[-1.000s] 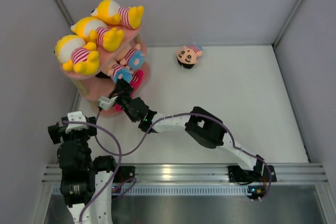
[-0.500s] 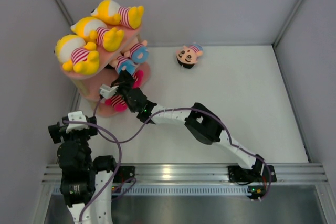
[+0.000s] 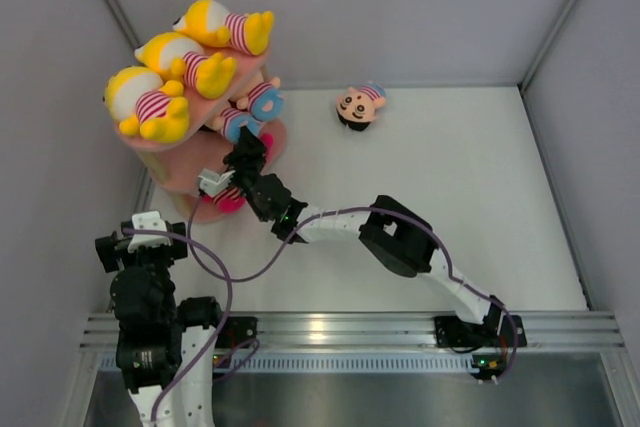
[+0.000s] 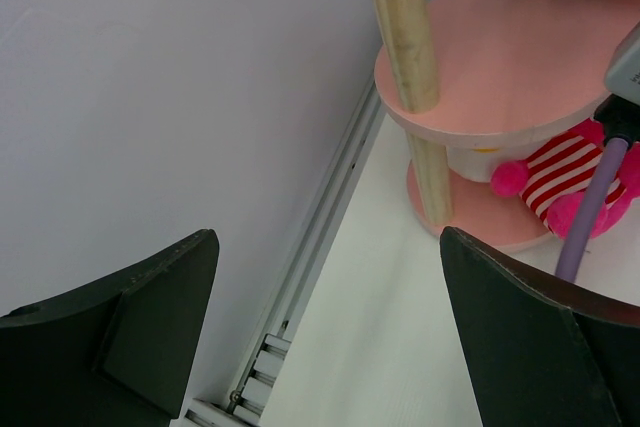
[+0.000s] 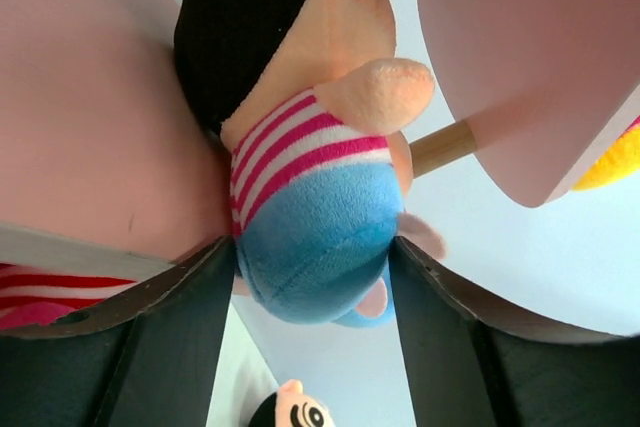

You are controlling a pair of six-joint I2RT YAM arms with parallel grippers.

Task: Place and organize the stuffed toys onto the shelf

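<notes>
Stuffed toys point(image 3: 185, 59), soft and rounded: three yellow atop the pink shelf point(image 4: 500, 67) far left, left gripper point(image 4: 328, 237) wide open, empty, by the wall point(image 4: 150, 97). Blue-bottomed toy point(image 5: 310, 237) at the middle board point(image 3: 200, 152) edge, between parted fingers of the right gripper point(image 3: 243, 155); another toy point(image 3: 358, 104) alone on open white table point(image 3: 450, 197).

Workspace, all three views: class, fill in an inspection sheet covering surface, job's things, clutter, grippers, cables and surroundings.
Surface: white table, one pink-faced toy lying loose on it.
Job's things: pink shelf; three yellow toys on the top tier, blue-bottomed toys on the middle tier, magenta toy on the bottom tier.
Clutter: nothing seen.
Grippers: left gripper open, empty; right gripper open, jaws flanking one blue-bottomed toy.
Cables: purple cable loops between the arms.
Surroundings: grey walls; metal rail at the near edge.
</notes>
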